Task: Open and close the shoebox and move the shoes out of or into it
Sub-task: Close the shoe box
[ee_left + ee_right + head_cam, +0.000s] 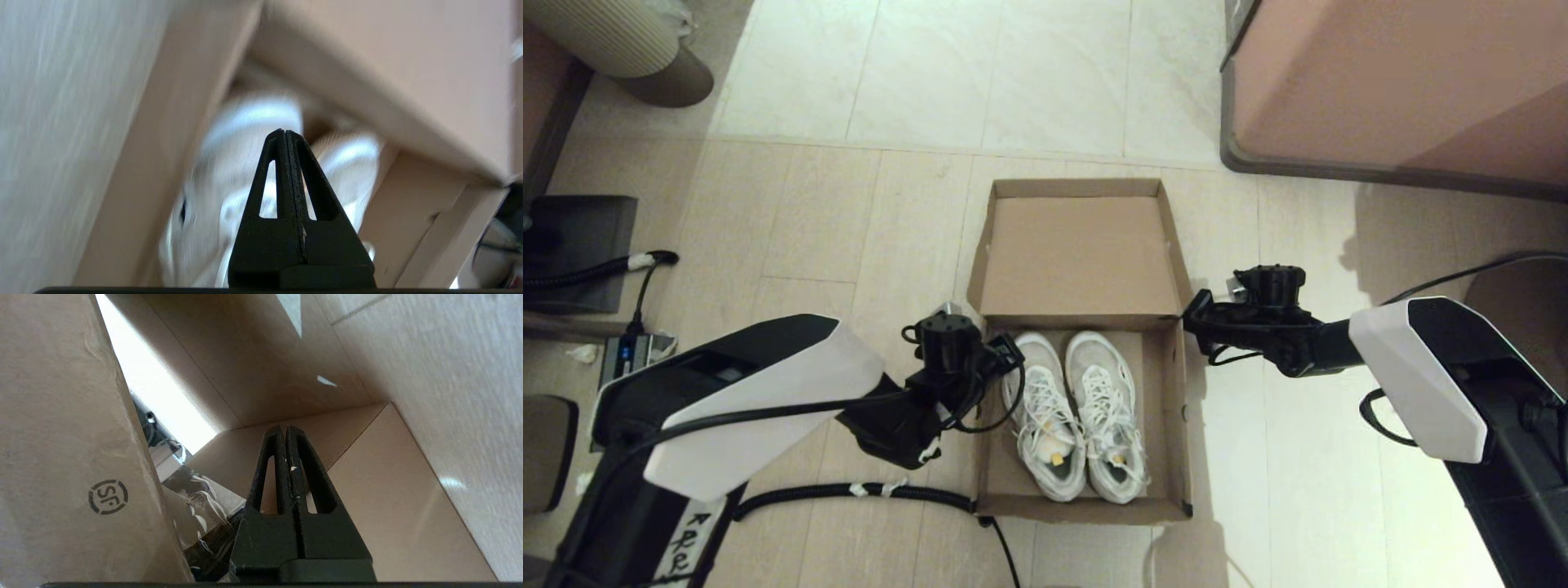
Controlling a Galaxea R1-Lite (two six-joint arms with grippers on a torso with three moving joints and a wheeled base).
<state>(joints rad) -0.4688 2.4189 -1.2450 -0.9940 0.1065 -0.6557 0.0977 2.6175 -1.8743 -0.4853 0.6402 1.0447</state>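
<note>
Shoebox [1081, 351] sits open on the tiled floor [792, 212], in the middle between the two arms. Lid [1081, 253] is flipped back away from the robot, plain brown inside facing up, and stands propped at an angle off the hinge edge. Shoes [1078, 412] are inside the box tray, side by side and touching, toes toward the lid, heels toward the robot, yellowish insoles showing. They fill the left and middle of the tray; a bare strip of cardboard is left along the right wall.

Left tool [286, 136] is at the box's left wall near the hinge corner, fingers pressed together, holding nothing. From its wrist camera the closed tips point at the blurred white shoes [245, 171] below the lid edge.

Right tool [284, 430] is at the box's right side near the lid corner, also closed and empty. Its wrist camera shows the tips against brown cardboard [367, 486], with an "SF" stamp [108, 497] on the nearby panel.

Large pinkish-brown furniture block [1396, 82] stands far right. A black cable [849, 492] runs along the floor by the left arm.
</note>
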